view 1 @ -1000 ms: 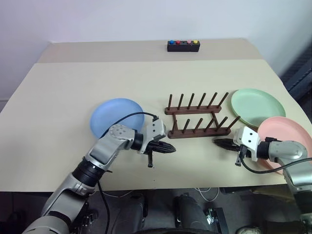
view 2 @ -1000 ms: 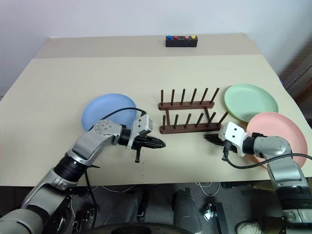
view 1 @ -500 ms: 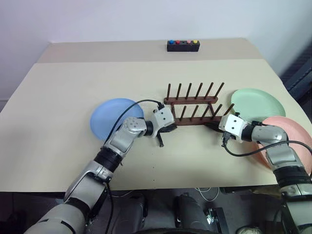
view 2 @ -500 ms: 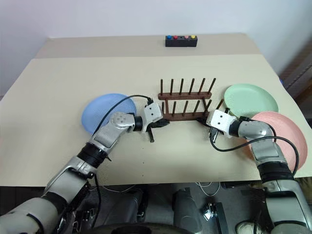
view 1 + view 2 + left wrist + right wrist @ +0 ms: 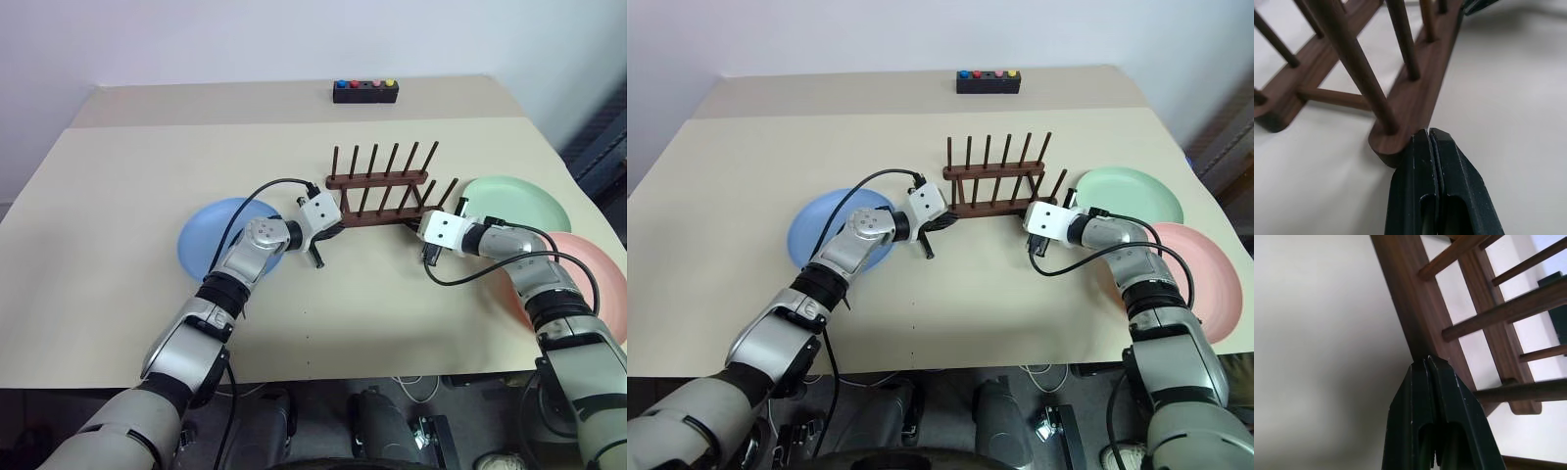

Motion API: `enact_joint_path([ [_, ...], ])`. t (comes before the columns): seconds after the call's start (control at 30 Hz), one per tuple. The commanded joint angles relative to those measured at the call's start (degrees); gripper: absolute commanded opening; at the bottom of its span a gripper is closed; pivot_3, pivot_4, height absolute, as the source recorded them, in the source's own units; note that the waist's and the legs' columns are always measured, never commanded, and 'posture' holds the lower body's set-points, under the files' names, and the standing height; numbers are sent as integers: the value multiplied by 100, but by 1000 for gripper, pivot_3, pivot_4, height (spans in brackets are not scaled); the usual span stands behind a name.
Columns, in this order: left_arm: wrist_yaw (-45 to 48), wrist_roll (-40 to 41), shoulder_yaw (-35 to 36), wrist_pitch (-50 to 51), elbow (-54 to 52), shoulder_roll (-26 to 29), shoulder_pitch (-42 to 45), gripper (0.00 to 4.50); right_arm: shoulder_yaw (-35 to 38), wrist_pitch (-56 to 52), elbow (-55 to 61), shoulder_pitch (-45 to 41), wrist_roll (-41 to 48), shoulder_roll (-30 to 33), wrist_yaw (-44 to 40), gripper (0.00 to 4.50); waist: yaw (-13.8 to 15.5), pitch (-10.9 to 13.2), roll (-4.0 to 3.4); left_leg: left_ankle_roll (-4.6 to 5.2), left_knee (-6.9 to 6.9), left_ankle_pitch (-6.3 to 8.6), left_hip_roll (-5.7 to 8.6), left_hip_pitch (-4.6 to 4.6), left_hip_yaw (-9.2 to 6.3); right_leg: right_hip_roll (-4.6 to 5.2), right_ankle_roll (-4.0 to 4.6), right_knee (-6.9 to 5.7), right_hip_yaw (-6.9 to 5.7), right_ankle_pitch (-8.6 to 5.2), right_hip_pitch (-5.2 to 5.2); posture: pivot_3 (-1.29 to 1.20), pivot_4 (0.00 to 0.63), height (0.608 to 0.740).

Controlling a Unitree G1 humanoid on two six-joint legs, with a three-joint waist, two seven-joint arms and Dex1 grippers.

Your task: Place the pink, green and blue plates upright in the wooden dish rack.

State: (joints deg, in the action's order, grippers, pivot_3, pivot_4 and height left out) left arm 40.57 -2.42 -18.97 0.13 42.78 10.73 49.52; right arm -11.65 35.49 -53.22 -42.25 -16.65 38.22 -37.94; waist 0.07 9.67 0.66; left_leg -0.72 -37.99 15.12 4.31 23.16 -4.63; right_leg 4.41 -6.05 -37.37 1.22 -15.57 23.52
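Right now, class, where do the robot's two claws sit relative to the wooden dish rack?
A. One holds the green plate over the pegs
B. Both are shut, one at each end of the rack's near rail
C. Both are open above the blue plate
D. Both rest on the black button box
B: the left claw is shut against one end of the wooden dish rack, and the right claw is shut against its near rail at the other end.

Wooden dish rack standing mid-table, one plate lying to its left, two plates lying right, button box sitting behind
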Motion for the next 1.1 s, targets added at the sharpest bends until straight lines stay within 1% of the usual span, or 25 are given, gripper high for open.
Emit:
enact_joint_path([
  [0.03, -51, -34, 227, -277, 241, -20, 262, 0, -36, 207, -309, -346, -104, -81, 262, 26, -22, 0, 0, 0, 1, 0, 0, 0, 0, 0, 0, 0, 0, 0, 1, 0, 150, 740],
  [0.13, -2, -56, 266, -426, 434, -24, 367, 0, -118, 315, -519, -484, -234, -102, 430, 26, -74, 0, 0, 0, 1, 0, 0, 2, -1, 0, 0, 0, 0, 0, 2, 0, 150, 740],
  [0.3, -6, -172, 274, -586, 573, -55, 388, 0, 6, 430, -710, -594, -58, -170, 489, 26, -90, 0, 0, 0, 3, 0, 0, 3, -1, 0, 0, 0, 0, 0, 4, 0, 150, 740],
  [0.47, 197, -89, 321, -512, 396, -73, 306, 0, 203, 469, -539, -474, 418, -164, 46, 26, -87, 0, 0, 0, 2, 0, 0, 4, -1, 0, -1, 0, 0, 1, 3, 0, 150, 740],
  [0.57, 628, 241, 483, -123, -79, 17, 193, 0, 556, 77, 77, -189, 1356, -169, -870, 26, -91, 0, 0, 0, 2, 0, 0, 6, -1, 0, -2, 0, 0, 1, 4, 0, 150, 740],
  [0.63, 1067, 609, 635, 347, -692, 136, 9, 0, 761, -464, 812, 123, 1992, -75, -1501, 26, -97, 0, 0, 0, 3, 0, -1, 8, -3, 1, -2, 2, 0, 1, 5, 0, 150, 740],
  [0.67, 1320, 774, 672, 629, -1037, 229, -104, 0, 850, -911, 1245, 302, 2342, -8, -1856, 26, -98, 0, 0, 0, 2, 0, -2, 10, -4, 2, -3, 2, 0, 1, 5, 0, 150, 740],
  [0.7, 1605, 1030, 740, 1015, -1533, 392, -268, 240, 964, -1316, 1830, 546, 2684, 131, -2112, 258, -96, 0, 0, 1, 1, 0, -2, 11, -4, 5, -3, 2, 0, 2, 6, 0, 150, 740],
  [0.77, 1936, 1397, 837, 1679, -2309, 657, -518, 870, 1175, -2105, 2762, 932, 3214, 352, -2439, 863, -91, 0, -2, 2, 1, 1, -3, 15, -7, 9, -3, 1, 1, 2, 10, 0, 150, 740],
  [0.87, 2227, 1895, 1015, 2460, -3413, 1122, -910, 2354, 1548, -3150, 3967, 1522, 3812, 788, -2621, 2333, -78, 0, -3, 3, -2, 2, -3, 21, -10, 12, -3, 0, 4, 2, 16, 0, 150, 740],
  [0.9, 2282, 2061, 1095, 2675, -3680, 1248, -1006, 2904, 1675, -3419, 4242, 1686, 3951, 925, -2634, 2829, -71, 0, -3, 3, -3, 2, -3, 20, -12, 12, -3, 0, 4, 2, 14, 0, 150, 740],
  [1.0, 2437, 2624, 1469, 3107, -4324, 1585, -1253, 4322, 2183, -4097, 4890, 2184, 4242, 1368, -2595, 4317, -47, 0, -3, 26, -4, 15, -3, 20, -17, 14, -2, 1, 3, 1, 11, 0, 150, 740],
  [1.03, 2462, 2797, 1600, 3210, -4462, 1662, -1309, 4441, 2358, -4302, 5059, 2343, 4333, 1497, -2587, 4438, -40, 0, -3, 27, -5, 16, -2, 19, -17, 14, -2, 1, 3, 1, 10, 0, 150, 740],
  [1.1, 2500, 3067, 1798, 3268, -4681, 1752, -1426, 4441, 2652, -4579, 5297, 2633, 4430, 1647, -2532, 4438, -42, 0, -3, 28, -5, 17, -2, 19, -16, 16, -2, 4, 3, 1, 8, 0, 150, 740],
])
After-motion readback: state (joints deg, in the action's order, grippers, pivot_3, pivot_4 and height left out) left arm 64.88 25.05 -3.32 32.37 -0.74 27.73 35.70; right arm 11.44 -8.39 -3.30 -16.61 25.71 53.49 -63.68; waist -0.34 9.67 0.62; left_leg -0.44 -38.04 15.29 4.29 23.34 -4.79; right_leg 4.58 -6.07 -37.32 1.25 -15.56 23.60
